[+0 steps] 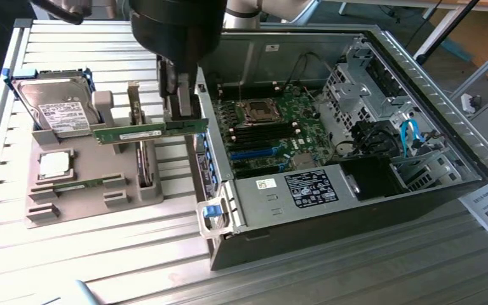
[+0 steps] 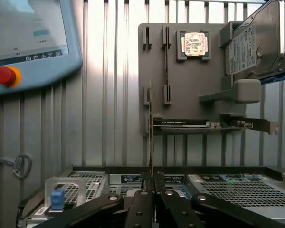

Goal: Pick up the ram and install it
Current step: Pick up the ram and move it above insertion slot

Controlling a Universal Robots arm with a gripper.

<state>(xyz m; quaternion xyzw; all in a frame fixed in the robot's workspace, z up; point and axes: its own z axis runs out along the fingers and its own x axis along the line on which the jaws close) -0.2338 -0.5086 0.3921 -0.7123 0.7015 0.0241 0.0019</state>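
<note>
Ram pinched in claw, above grey tray

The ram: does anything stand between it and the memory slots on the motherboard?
The hand holds the ram beside the open computer case. Its near wall stands between the ram and the memory slots; nothing else visible does.

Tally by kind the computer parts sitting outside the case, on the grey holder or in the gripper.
Long thin green RAM sticks: 2 (one clamped in the gripper, one lying in the grey plastic holder)
Big silver labelled hard drive: 1
Square silver CPU chip: 1
Dark expansion card with metal bracket: 1
Total: 5
</note>
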